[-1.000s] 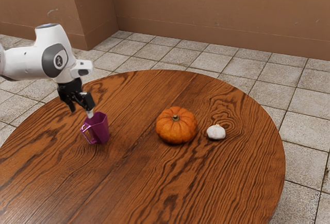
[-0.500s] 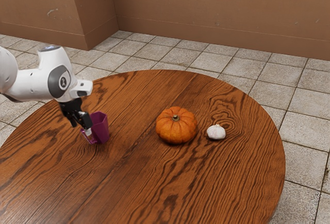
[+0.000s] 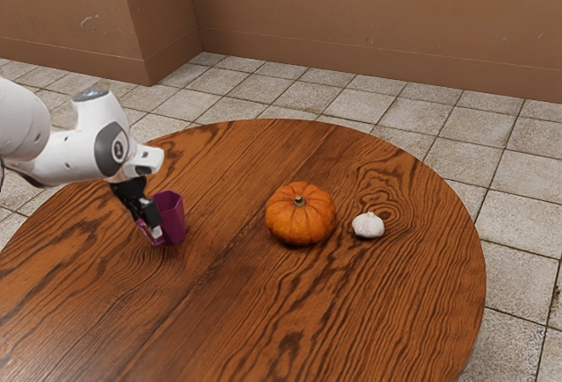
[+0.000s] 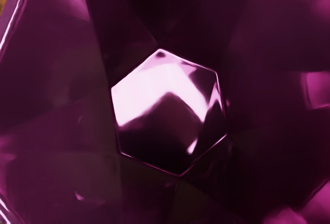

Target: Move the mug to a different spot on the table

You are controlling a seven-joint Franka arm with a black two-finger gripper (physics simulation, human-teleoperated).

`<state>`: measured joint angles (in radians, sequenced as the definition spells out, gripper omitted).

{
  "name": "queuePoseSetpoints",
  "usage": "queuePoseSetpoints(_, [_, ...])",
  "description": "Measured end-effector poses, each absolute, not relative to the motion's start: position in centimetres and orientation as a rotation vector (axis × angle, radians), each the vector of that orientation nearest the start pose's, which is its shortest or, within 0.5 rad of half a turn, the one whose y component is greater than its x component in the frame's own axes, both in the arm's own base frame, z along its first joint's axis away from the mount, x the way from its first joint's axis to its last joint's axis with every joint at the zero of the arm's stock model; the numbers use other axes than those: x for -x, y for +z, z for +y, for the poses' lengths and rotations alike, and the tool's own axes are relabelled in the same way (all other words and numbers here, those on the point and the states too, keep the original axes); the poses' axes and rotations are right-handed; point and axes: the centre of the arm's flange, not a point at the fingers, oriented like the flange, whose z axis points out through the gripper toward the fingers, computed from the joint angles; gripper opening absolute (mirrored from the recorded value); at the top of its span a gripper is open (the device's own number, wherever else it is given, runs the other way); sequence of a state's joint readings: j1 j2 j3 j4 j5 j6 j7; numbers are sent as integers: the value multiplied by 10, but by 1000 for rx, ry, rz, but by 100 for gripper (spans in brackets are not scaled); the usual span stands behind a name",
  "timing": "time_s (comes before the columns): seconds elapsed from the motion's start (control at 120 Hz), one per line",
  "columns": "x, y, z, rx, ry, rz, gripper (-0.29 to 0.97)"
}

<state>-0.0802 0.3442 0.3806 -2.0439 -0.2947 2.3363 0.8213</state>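
End effector [image 3: 151, 220] lower — at mug [image 3: 171, 213]

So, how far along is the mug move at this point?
Done: the approach. The gripper sits at the rim of the mug, and the wrist view looks straight into it. In hand: securing the grasp, which I cannot confirm. Left: lifting it off the table, carrying it, and setting it down elsewhere.
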Motion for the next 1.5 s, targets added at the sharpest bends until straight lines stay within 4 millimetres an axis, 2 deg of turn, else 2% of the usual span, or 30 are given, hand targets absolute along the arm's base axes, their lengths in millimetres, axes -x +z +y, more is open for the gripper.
queuePoseSetpoints(0.15, [-569,277,163,3187,-71,568,63])
queuePoseSetpoints(0.358, [-569,276,164,3206,-108,590,44])
queuePoseSetpoints(0.508, [-567,277,166,3206,-119,612,38])
queuePoseSetpoints(0.633, [-567,279,167,3199,-128,631,27])
queuePoseSetpoints(0.758, [-567,289,168,3198,-163,635,24])
queuePoseSetpoints(0.883, [-567,301,167,3207,-215,635,11])
queuePoseSetpoints(0.967, [-567,308,166,3212,-251,636,8])
queuePoseSetpoints(1.233, [-551,327,142,3260,-472,644,-1])
queuePoseSetpoints(1.35, [-545,324,136,3293,-623,586,-4])
queuePoseSetpoints(1.5, [-548,321,131,3278,-778,571,-6])
